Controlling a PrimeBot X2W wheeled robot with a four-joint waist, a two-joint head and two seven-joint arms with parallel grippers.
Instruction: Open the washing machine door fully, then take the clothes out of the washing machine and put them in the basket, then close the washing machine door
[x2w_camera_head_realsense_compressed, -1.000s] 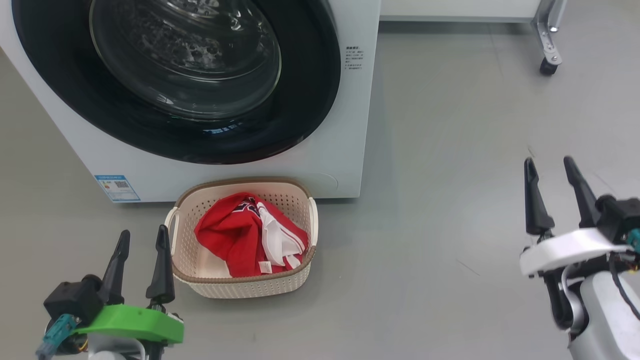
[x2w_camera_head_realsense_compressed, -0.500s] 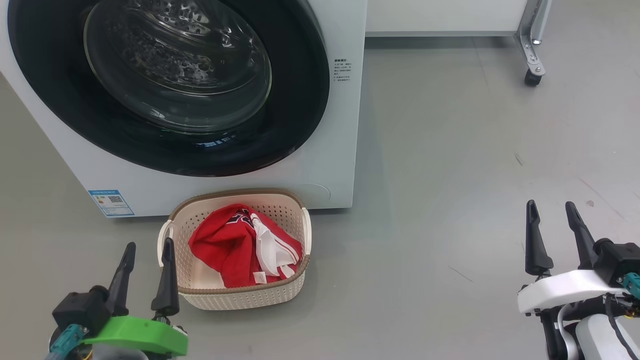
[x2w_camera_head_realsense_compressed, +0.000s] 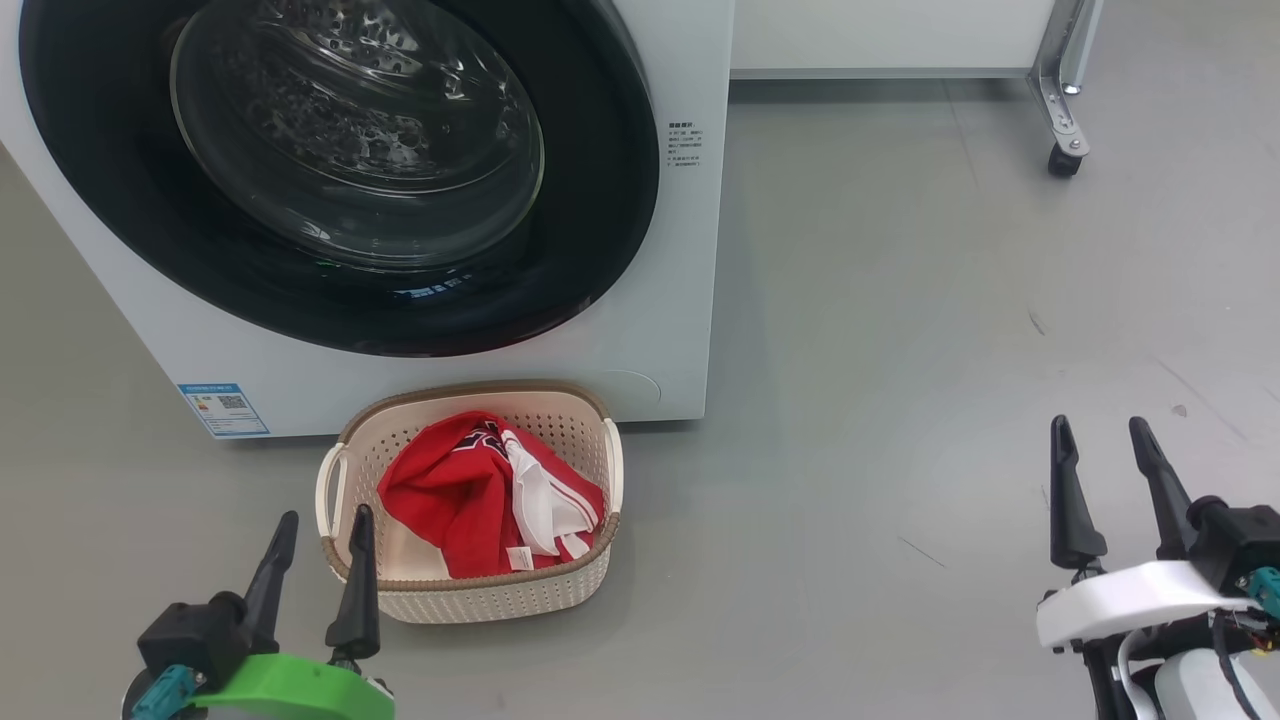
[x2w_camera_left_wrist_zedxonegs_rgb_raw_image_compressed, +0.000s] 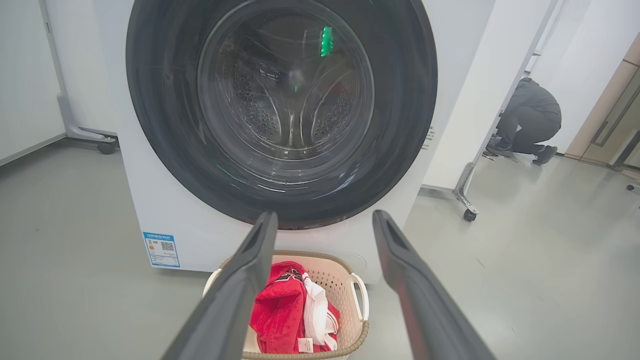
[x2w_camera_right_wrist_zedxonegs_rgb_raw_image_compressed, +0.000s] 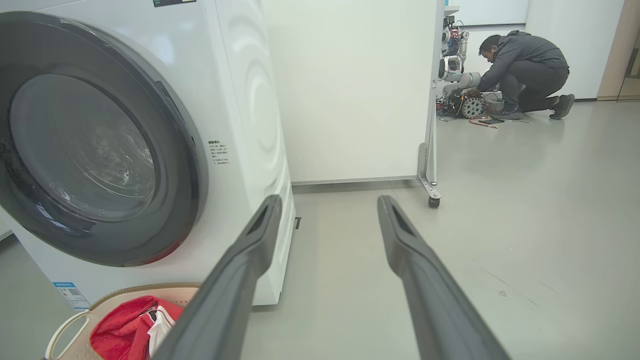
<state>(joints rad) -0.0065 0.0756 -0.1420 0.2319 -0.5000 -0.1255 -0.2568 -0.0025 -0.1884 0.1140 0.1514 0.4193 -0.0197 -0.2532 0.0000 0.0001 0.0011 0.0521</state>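
Observation:
The white washing machine (x2w_camera_head_realsense_compressed: 680, 300) (x2w_camera_right_wrist_zedxonegs_rgb_raw_image_compressed: 240, 100) stands ahead, its round black-rimmed door (x2w_camera_head_realsense_compressed: 340, 170) (x2w_camera_left_wrist_zedxonegs_rgb_raw_image_compressed: 280, 110) (x2w_camera_right_wrist_zedxonegs_rgb_raw_image_compressed: 95, 150) shut flat against the front. Red and white clothes (x2w_camera_head_realsense_compressed: 485, 495) (x2w_camera_left_wrist_zedxonegs_rgb_raw_image_compressed: 292, 310) (x2w_camera_right_wrist_zedxonegs_rgb_raw_image_compressed: 125, 332) lie in the cream basket (x2w_camera_head_realsense_compressed: 500, 595) (x2w_camera_left_wrist_zedxonegs_rgb_raw_image_compressed: 357, 300) (x2w_camera_right_wrist_zedxonegs_rgb_raw_image_compressed: 67, 327) on the floor right before the machine. My left gripper (x2w_camera_head_realsense_compressed: 322, 535) (x2w_camera_left_wrist_zedxonegs_rgb_raw_image_compressed: 324, 220) is open and empty, low at the basket's near left corner. Well off to the right over bare floor, my right gripper (x2w_camera_head_realsense_compressed: 1098, 440) (x2w_camera_right_wrist_zedxonegs_rgb_raw_image_compressed: 327, 205) is open and empty too.
A white panel on a wheeled metal foot (x2w_camera_head_realsense_compressed: 1062, 155) (x2w_camera_right_wrist_zedxonegs_rgb_raw_image_compressed: 432, 200) stands behind and right of the machine. A crouching person (x2w_camera_right_wrist_zedxonegs_rgb_raw_image_compressed: 522, 65) (x2w_camera_left_wrist_zedxonegs_rgb_raw_image_compressed: 530, 120) works on equipment far back. Grey floor (x2w_camera_head_realsense_compressed: 900, 350) spreads open to the right.
The camera has tilted, so the machine and basket sit slightly lower in the picture. Both grippers have sunk toward the bottom edge, the right one most. Both stay open.

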